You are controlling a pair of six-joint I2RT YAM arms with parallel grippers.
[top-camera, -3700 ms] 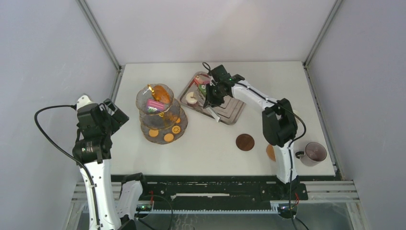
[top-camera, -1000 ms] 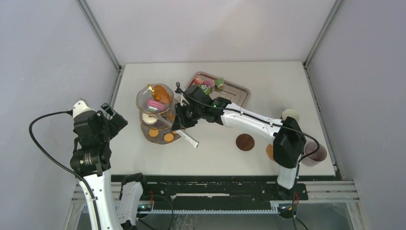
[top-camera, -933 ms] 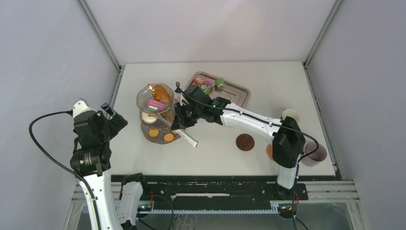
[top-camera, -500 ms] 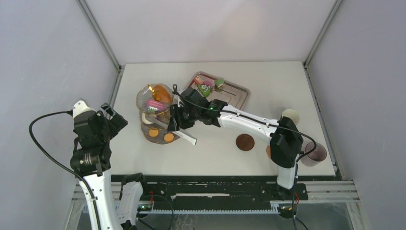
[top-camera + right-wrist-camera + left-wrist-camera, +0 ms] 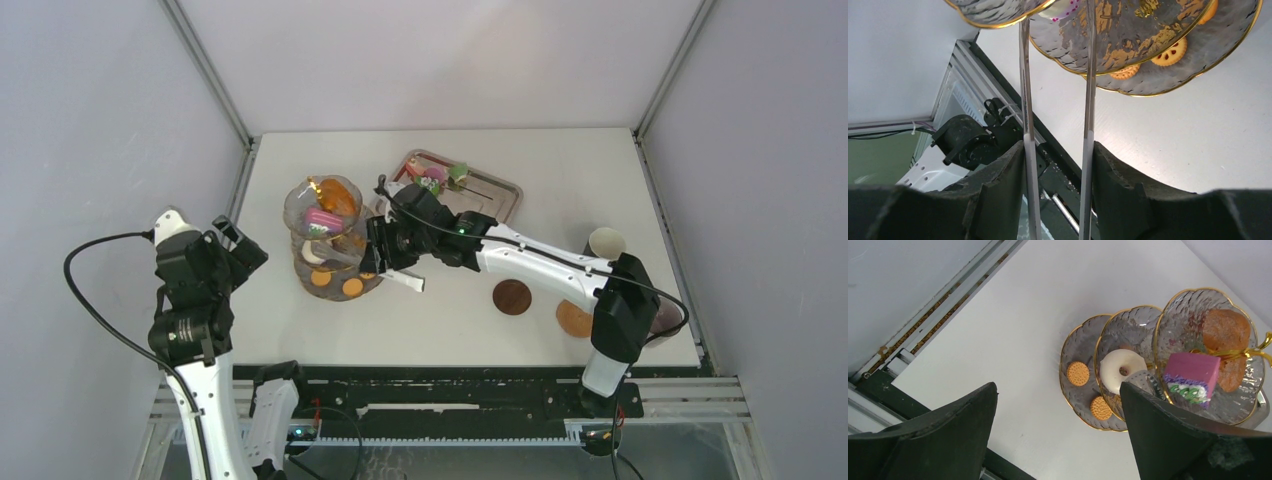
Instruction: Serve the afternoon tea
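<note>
Afternoon tea, part served. Stand (image 5: 1082,347), left of centre in the top view. We log the donut (image 5: 1122,371) now flat on its middle tier; 3.7 s ago it sat on the tray (image 5: 495,200) with the right hand (image 5: 1058,200) over it. Cookies (image 5: 1078,373) lie on the bottom tier and a purple cake (image 5: 1193,377) on top.

That right hand is pressed on the tongs (image 5: 1090,75), whose arms stand apart with their tips under the top tier's rim. One tip shows just beside the donut, seemingly off it. We judge this item delivered.

Left hand (image 5: 1055,435): spread, holding nothing, at the left margin, well apart from the stand.

Outstanding, by our reading: cakes (image 5: 432,178) on the tray, upper centre. Cups (image 5: 605,243) at right, neither seeming to sit on a coaster (image 5: 512,297).

Clearances: the tongs lie between two gold rims, with the pole (image 5: 316,186) further in. We think the exit should run straight back along their length, toward lower right, before any lift. There is bare worktop (image 5: 450,320) there, short of the coaster. The tray is near, above the forearm in frame.
</note>
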